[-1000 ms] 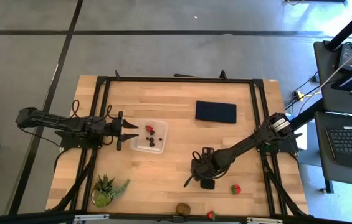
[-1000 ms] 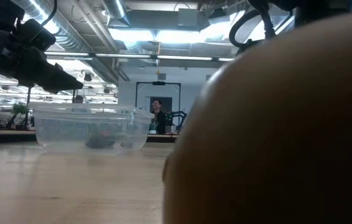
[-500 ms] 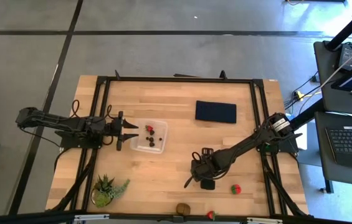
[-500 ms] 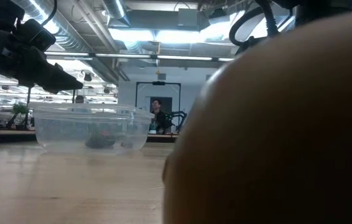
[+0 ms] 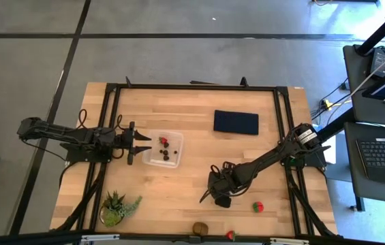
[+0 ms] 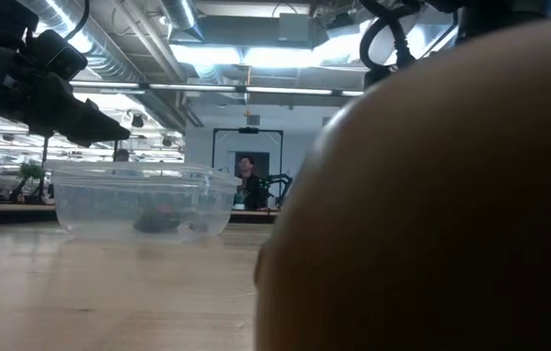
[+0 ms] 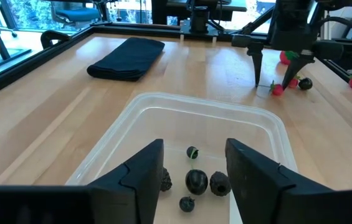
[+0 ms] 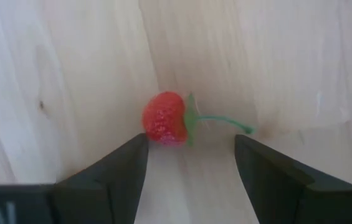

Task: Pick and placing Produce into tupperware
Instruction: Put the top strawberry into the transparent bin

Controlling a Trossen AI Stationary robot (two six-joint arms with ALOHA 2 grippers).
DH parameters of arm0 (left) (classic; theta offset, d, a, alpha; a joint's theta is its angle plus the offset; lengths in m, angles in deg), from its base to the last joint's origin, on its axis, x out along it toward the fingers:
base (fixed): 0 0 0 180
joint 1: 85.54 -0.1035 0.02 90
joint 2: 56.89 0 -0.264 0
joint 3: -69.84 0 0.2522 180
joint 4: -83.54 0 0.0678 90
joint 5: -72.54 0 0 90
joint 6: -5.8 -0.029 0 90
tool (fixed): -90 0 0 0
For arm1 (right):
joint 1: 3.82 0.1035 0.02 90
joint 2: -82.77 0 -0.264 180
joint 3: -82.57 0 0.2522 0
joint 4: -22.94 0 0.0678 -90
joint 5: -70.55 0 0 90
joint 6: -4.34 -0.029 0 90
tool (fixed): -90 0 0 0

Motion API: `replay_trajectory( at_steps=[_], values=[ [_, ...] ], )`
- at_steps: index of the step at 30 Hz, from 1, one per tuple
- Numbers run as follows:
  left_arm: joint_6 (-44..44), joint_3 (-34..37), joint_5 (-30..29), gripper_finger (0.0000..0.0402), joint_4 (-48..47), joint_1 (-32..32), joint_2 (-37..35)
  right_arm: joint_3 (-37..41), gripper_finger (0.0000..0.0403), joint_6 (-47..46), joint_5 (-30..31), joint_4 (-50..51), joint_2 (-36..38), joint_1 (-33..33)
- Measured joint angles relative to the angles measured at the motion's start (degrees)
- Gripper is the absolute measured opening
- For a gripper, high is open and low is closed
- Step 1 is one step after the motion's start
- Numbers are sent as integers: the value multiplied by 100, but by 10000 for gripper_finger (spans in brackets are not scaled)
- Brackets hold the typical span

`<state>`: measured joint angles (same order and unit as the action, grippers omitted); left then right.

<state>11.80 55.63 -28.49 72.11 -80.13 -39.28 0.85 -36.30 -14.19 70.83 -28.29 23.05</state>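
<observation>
Since half a second ago, right gripper (image 5: pixel 217 195) has edged slightly toward the counter's near edge; left arm unchanged.

Near edge of counter (image 5: pixel 178 197): brown kiwi-like fruit (image 5: pixel 200 229) sits closest, filling much of the low view as a brown blur (image 6: pixel 431 195). One strawberry (image 5: pixel 231 235) lies just beside it at the very edge. Spiky green potted plant (image 5: pixel 118 207) stands at the near left corner.

Next row back: a larger strawberry (image 5: pixel 258 206) rests on the wood, near the right gripper but apart from it. Right gripper points down at the counter, fingers spread wide; in its wrist view a small red strawberry with a green stem (image 8: pixel 166 119) lies on the wood between the two fingers, not touched by either.

Mid-counter, left: clear tupperware (image 5: pixel 177 153) holds one strawberry (image 5: pixel 163 141) and several dark berries (image 7: pixel 196 181) on its floor. Left gripper (image 5: pixel 140 145) hovers at the tupperware's left rim, fingers apart, holding nothing.

Far side: folded dark blue cloth (image 5: pixel 236 122) lies flat, well apart from everything else.

Beyond the counter, low view shows a person (image 6: pixel 247 180) standing in the room.
</observation>
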Motion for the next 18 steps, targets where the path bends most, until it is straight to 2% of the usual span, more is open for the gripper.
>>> replay_trajectory(
  at_steps=[18],
  values=[
    [155,0,2,167,-2,0,0,2,240,-258,-36,-485,-13,-35]
  ],
)
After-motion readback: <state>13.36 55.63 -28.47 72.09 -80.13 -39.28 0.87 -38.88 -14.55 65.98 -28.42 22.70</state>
